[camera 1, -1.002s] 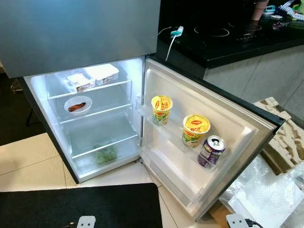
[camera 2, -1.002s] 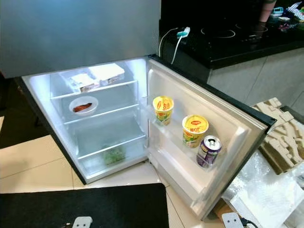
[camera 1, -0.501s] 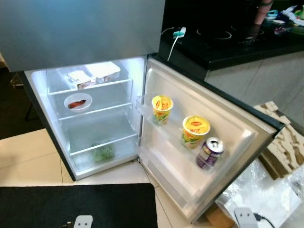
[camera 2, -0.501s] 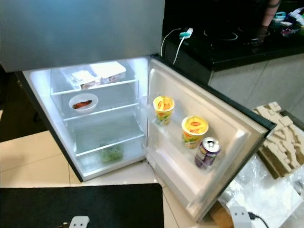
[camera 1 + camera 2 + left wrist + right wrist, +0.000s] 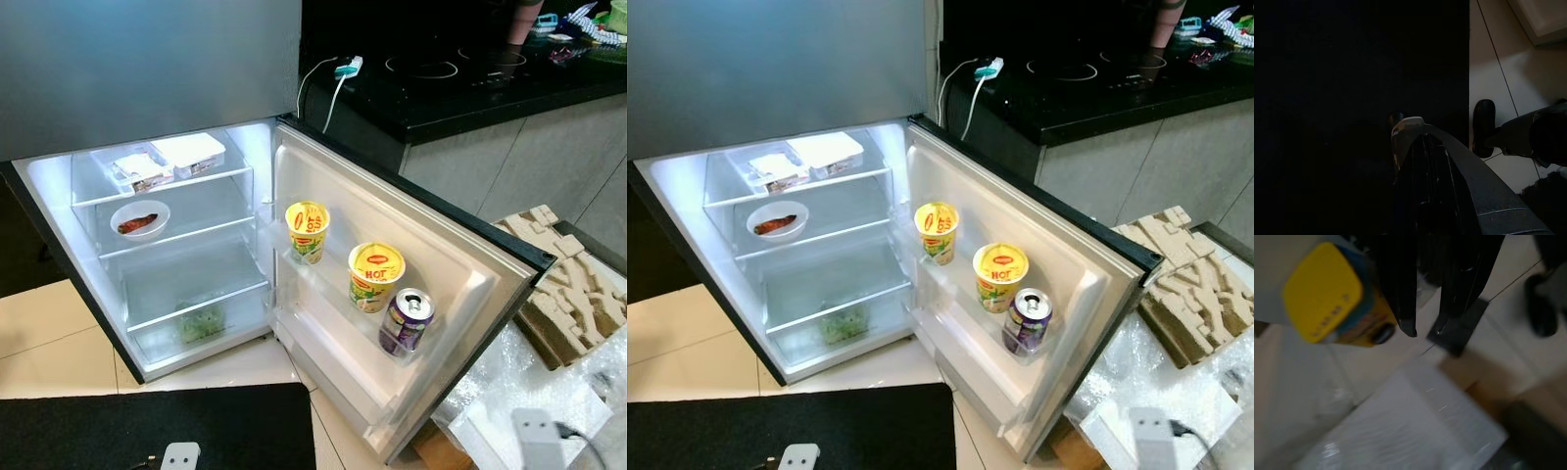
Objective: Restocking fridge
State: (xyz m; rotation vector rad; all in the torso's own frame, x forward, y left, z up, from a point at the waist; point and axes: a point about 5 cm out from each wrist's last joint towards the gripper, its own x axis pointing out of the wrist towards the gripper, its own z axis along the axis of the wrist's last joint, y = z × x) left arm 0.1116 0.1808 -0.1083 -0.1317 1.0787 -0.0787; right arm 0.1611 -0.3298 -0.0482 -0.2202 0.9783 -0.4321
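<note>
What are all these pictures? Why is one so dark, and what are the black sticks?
A walking robot took them. The two wide pictures come from cameras in its head, looking down at an open fridge. Its door shelf holds two noodle cups and a purple can; inside are a bowl and two boxes. The dark picture is from the left wrist: the left tool hangs over a black mat. The blurry one is from the right wrist. Those black sticks belong to the right tool, open and holding nothing, beside something yellow.

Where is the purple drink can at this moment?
In the head views, the purple can stands upright on the open fridge door's shelf, on the right, at the outer end beside a yellow noodle cup.
</note>
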